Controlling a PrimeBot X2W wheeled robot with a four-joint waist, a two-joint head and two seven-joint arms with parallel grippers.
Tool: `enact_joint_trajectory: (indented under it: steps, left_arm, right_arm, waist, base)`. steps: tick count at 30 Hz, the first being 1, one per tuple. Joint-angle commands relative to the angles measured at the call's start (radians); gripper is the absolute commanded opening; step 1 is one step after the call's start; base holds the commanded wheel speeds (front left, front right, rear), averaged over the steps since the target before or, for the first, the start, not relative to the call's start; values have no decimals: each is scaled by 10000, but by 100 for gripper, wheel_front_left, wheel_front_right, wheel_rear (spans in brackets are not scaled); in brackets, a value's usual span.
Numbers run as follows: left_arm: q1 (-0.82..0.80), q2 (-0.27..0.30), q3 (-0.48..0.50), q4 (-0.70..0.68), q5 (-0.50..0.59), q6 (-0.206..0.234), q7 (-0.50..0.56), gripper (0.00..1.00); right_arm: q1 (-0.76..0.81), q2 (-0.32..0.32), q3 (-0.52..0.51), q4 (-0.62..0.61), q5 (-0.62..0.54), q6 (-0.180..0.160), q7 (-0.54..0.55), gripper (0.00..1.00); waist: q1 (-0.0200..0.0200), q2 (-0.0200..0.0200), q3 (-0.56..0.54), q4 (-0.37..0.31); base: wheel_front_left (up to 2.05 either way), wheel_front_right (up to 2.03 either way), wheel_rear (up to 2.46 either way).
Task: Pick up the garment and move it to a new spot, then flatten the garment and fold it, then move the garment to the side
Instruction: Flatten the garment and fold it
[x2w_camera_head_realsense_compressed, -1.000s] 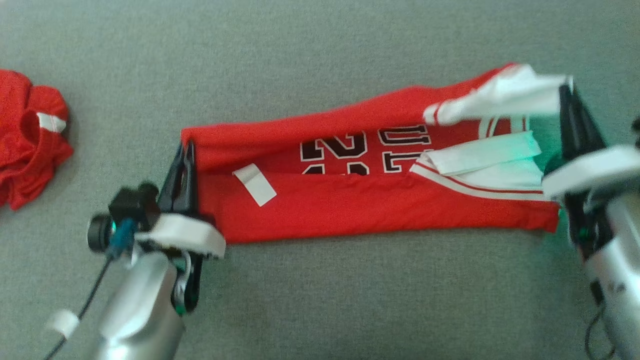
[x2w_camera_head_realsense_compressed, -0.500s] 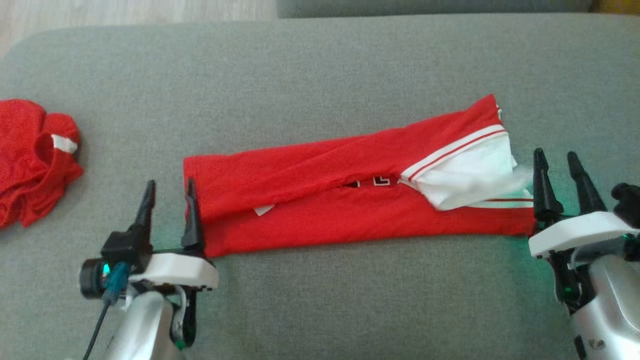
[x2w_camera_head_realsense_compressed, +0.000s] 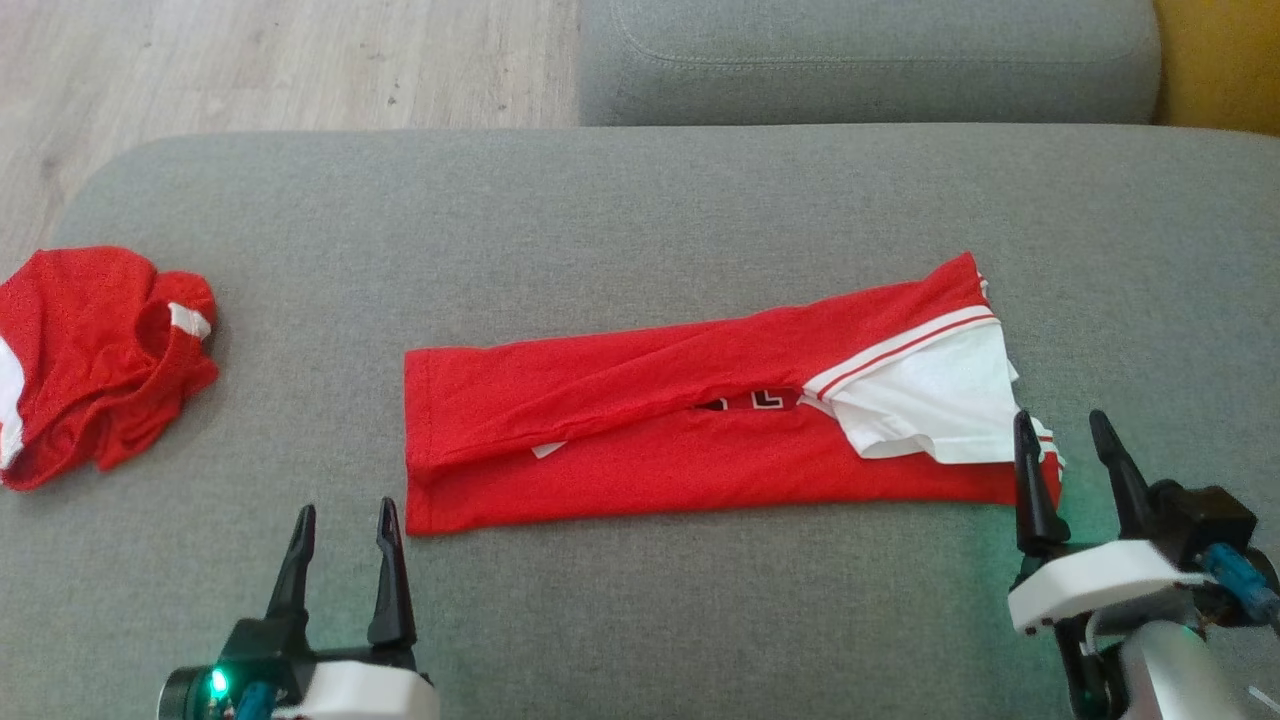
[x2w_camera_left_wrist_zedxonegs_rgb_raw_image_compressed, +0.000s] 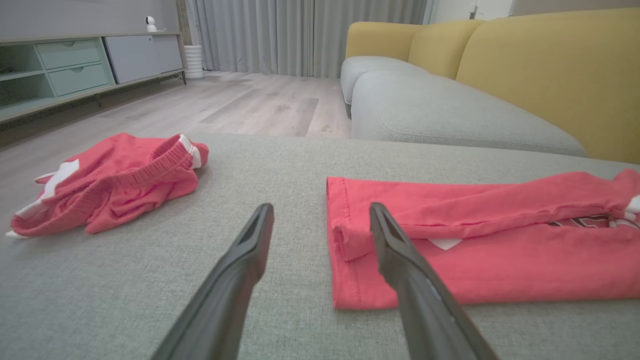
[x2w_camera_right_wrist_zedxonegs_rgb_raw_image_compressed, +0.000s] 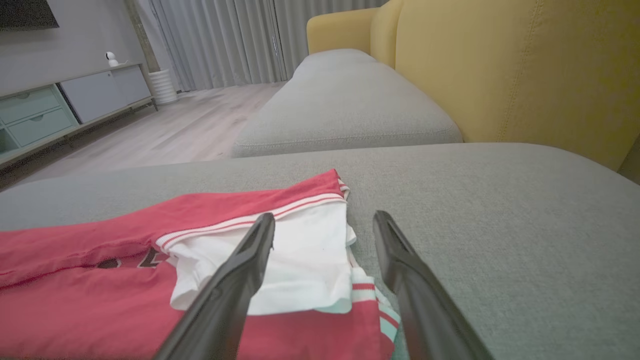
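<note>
Red garment (x2w_camera_head_realsense_compressed: 700, 430), folded to a long band, white sleeve uppermost, lies centred on the grey cushion (x2w_camera_head_realsense_compressed: 640, 200). The left gripper (x2w_camera_head_realsense_compressed: 345, 507) and right gripper (x2w_camera_head_realsense_compressed: 1058, 416) stand toward the cushion's front edge, jaws spread, empty. Bare fabric reaches its far edge; red shorts (x2w_camera_head_realsense_compressed: 100, 360) sit at its left.

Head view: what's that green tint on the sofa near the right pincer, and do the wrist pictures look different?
Head view: sharp, evenly lit; a green glow, probably an arm lamp, tints the grey cushion beside the right pincer. Left wrist view: the garment looks pinker, the fingers of the left pincer are soft. Right wrist view: fingers blur likewise toward the bottom edge.
</note>
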Motion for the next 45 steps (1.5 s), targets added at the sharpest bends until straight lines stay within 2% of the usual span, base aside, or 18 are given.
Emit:
enact_joint_trajectory:
  steps: [1,6,10,19,29,30,31,32,34,37,45]
  left_arm:
    - [-210,-17,324,-355,60,-33,-91,100]
    - [-194,-59,163,-318,-50,-148,-91,100]
    - [-399,-63,-105,-246,-294,-112,-91,100]
    - [-939,-65,-761,43,-748,34,-91,100]
    - [-1242,-65,-923,1,-879,173,-91,100]
    - [-1262,-65,-929,6,-886,178,-91,100]
    - [-1280,-65,-944,12,-886,174,-91,100]
    - [-1293,-65,-963,20,-885,167,-91,100]
    - [-1297,-66,-978,31,-882,172,-91,100]
    - [-1296,-66,-1025,62,-873,142,-91,100]
    - [-1199,-66,-1110,79,-913,15,-91,100]
  right_arm:
    - [-219,-28,133,-209,-119,65,-118,100]
    - [-506,2,23,452,-175,65,-44,100]
    - [-1447,-239,302,1124,-335,65,546,100]
    - [-3245,-688,147,2907,-322,65,1791,100]
    - [-3803,-602,577,4223,557,65,2586,100]
    - [-3770,-555,801,4264,768,65,2670,78]
    - [-3724,-526,974,4295,1023,65,2764,32]
    - [-3672,-500,1187,4281,1285,65,2843,0]
    - [-3546,-534,1552,4243,1779,65,3012,0]
    - [-3473,-810,1697,4091,2229,65,2659,0]
    - [-3635,-1842,688,4342,2233,65,777,0]
  waist:
    - [2,0,-48,47]
    - [2,0,148,45]
    - [2,0,523,60]
    - [2,0,1286,508]
    - [2,0,1783,694]
    - [2,0,1797,689]
    - [2,0,1805,677]
    - [2,0,1804,659]
    - [2,0,1773,599]
    - [2,0,1702,470]
    - [2,0,1308,-40]
  base:
    - [0,0,0]
    - [0,0,0]
    - [0,0,0]
    - [0,0,0]
    - [0,0,0]
    - [0,0,0]
    - [0,0,0]
    - [0,0,0]
    - [0,0,0]
    - [0,0,0]
    - [0,0,0]
